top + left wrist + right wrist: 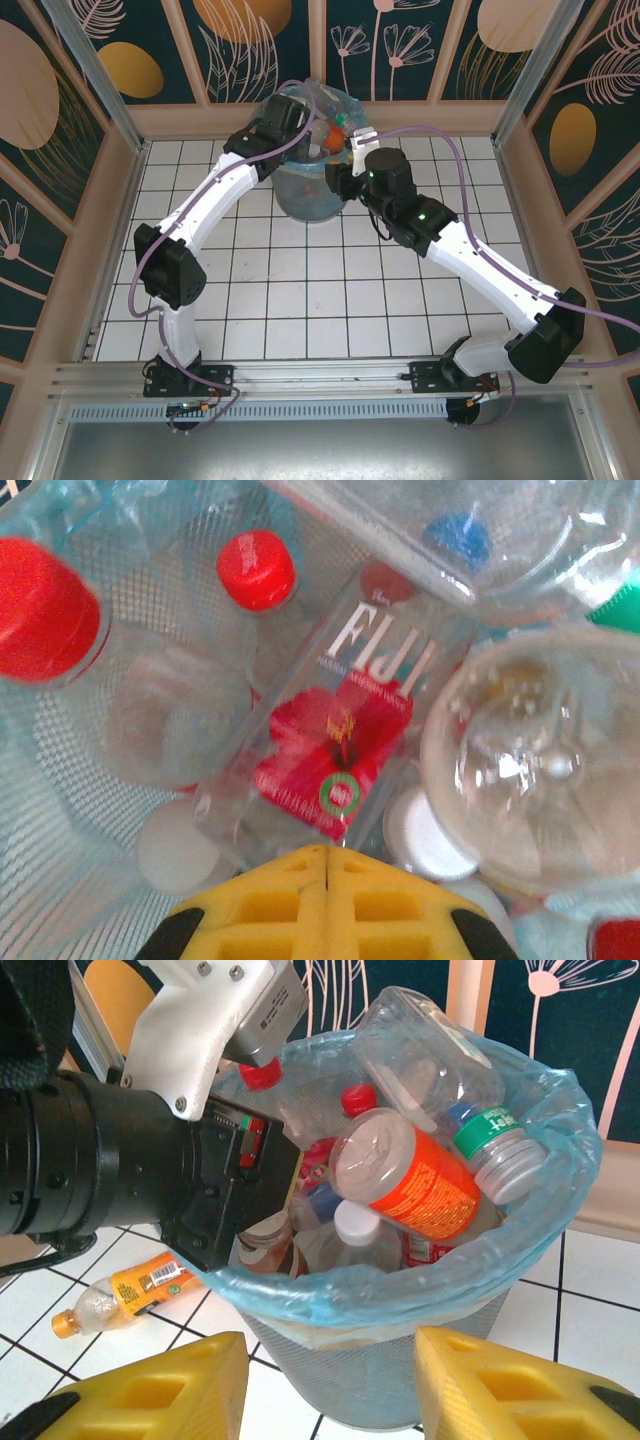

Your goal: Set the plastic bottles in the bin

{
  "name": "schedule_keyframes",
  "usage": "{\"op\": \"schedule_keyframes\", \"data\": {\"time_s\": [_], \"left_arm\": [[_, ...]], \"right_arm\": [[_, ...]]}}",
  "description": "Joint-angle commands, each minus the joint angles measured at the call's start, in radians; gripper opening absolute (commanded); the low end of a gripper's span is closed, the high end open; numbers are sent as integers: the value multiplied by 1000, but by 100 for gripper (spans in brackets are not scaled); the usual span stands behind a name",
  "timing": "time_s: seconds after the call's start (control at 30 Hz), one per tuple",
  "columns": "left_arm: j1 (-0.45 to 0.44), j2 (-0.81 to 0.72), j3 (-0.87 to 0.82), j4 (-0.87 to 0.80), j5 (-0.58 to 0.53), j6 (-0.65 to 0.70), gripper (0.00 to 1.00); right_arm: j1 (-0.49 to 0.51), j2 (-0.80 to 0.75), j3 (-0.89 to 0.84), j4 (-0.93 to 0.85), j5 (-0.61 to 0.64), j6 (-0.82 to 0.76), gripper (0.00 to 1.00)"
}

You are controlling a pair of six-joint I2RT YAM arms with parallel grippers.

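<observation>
The bin, grey mesh lined with a light-blue bag, is piled to the rim with plastic bottles. On top lies an orange-labelled bottle. My left gripper is shut with nothing between its yellow fingers, hanging just above a clear Fiji bottle with a red flower label inside the bin. My right gripper is open, its yellow fingers either side of the bin's near wall, not touching it. One orange bottle lies on the tiles left of the bin. From above, the bin stands at the back centre.
The left arm's black wrist leans over the bin's left rim. The white tiled floor is walled by patterned panels and a wooden ledge just behind the bin.
</observation>
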Motion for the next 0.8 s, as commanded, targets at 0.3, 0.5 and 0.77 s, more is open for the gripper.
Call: {"op": "schedule_keyframes", "data": {"time_s": [0.3,0.5,0.77], "left_arm": [[6,-104,268,-141,-39,-16,22],[54,-308,7,-58,-225,-34,55],[406,-620,-583,185,100,-323,75]], "right_arm": [[5,-36,23,42,-15,29,48],[6,-58,5,45,-39,51,48],[74,-24,22,76,-82,79,48]]}}
